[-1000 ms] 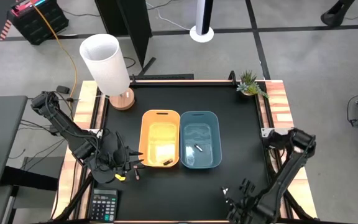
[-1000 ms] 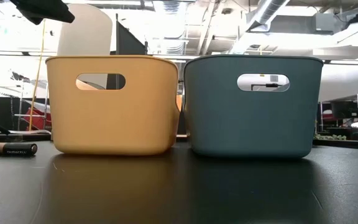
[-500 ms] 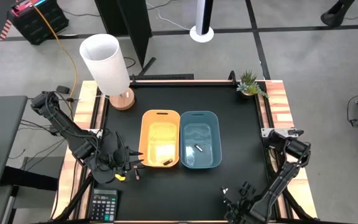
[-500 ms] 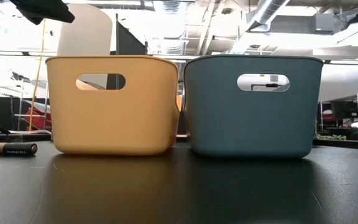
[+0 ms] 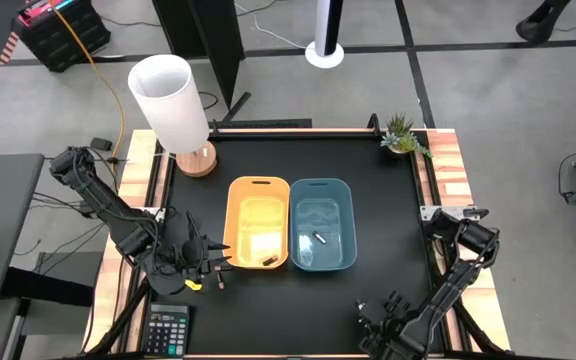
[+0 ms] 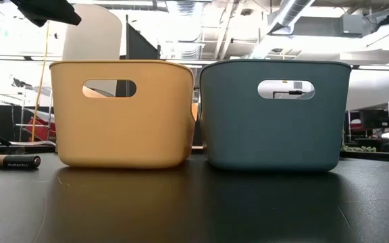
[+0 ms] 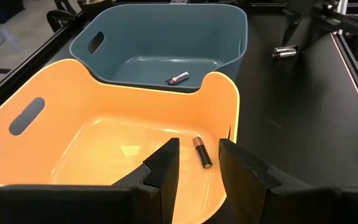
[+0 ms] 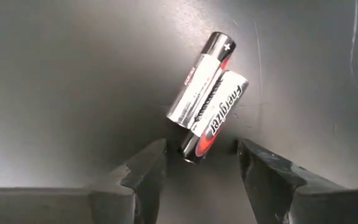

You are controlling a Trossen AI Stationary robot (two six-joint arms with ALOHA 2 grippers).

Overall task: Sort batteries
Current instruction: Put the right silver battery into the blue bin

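An orange bin [image 5: 258, 222] and a blue bin [image 5: 322, 224] stand side by side mid-table. A dark copper-ended battery [image 7: 202, 152] lies on the orange bin's floor and a silvery one [image 7: 178, 78] on the blue bin's floor. Two silvery batteries [image 8: 207, 99] lie side by side on the black table near its near edge. My right gripper [image 8: 197, 165] is open, one finger on either side of their near ends, touching neither. My left gripper [image 7: 197, 165] is open at the orange bin's left rim. Another dark battery [image 6: 15, 161] lies on the table beside it.
A grey calculator [image 5: 166, 330] sits at the near left corner. A white lamp [image 5: 173, 105] stands at the far left corner and a small plant [image 5: 403, 133] at the far right corner. Bare black table [image 5: 388, 200] lies to the right of the blue bin.
My right arm's elbow has shifted a little toward the near edge, while its gripper has stayed by the near edge. The bins and batteries have kept their places.
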